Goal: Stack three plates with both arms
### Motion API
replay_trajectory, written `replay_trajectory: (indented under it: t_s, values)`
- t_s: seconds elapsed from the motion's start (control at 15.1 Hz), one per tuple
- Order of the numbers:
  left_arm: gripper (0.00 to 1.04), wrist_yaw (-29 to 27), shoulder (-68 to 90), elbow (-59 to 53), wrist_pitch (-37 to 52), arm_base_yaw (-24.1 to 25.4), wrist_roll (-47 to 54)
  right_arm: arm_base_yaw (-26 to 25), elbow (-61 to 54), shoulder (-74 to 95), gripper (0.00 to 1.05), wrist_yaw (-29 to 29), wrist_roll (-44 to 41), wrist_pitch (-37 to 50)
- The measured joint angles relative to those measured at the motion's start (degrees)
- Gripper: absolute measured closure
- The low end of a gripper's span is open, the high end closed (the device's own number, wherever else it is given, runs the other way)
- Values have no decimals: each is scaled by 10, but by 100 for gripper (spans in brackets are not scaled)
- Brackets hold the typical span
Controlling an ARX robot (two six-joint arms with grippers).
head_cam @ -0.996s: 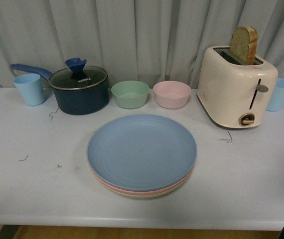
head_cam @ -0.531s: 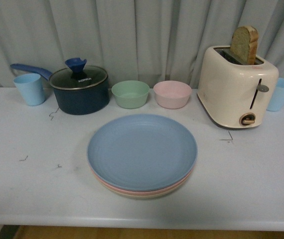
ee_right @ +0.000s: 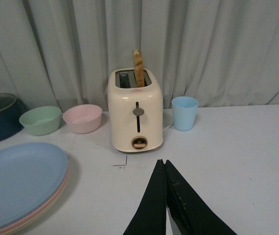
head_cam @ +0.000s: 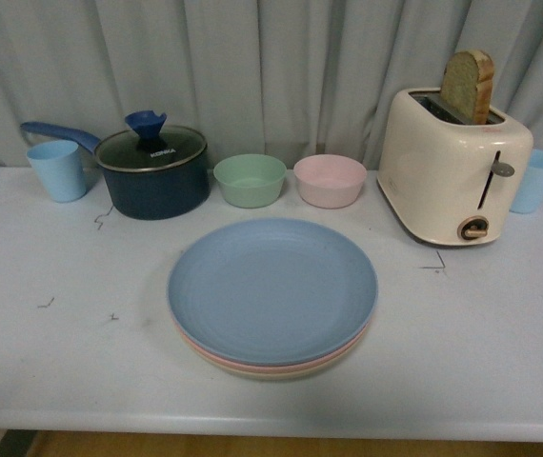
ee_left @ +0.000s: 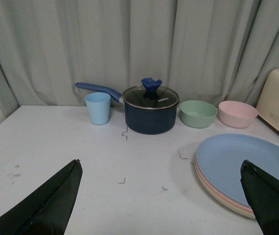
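Plates: you see the blue plate (head_cam: 271,286) on top, the pink plate (head_cam: 216,355) under it and the beige plate (head_cam: 281,373) at the bottom, one stack at the table's (head_cam: 43,362) middle
Behind the stack: pot (head_cam: 152,171), green bowl (head_cam: 250,180), pink bowl (head_cam: 329,180), toaster (head_cam: 448,171) holding bread (head_cam: 467,84)
Left gripper (ee_left: 161,203): fingers spread wide, empty, above the table beside the stack
Right gripper (ee_right: 165,169): fingers pressed together, empty, your view facing the toaster

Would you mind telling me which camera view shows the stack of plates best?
The front view: the whole stack of plates sits centred, blue on top, with pink and beige rims visible beneath. The left wrist view cuts off part of the stack behind a claw finger; the right wrist view shows only a portion at the frame's edge.
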Motion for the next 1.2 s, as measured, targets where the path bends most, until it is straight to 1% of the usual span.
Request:
replay_trajectory:
  t_s: [0.4,1.0,1.06,1.13,1.2]
  values:
    - [7,0,0,0,0,0,0,0,0,-123,103,0,0,-116]
    - [7,0,0,0,0,0,0,0,0,-227,103,0,0,-219]
    - [7,0,0,0,0,0,0,0,0,-264,103,0,0,-282]
    - [7,-1,0,0,0,0,0,0,0,-319,103,-2,0,-314]
    - [7,0,0,0,0,0,0,0,2,-319,103,-1,0,-313]
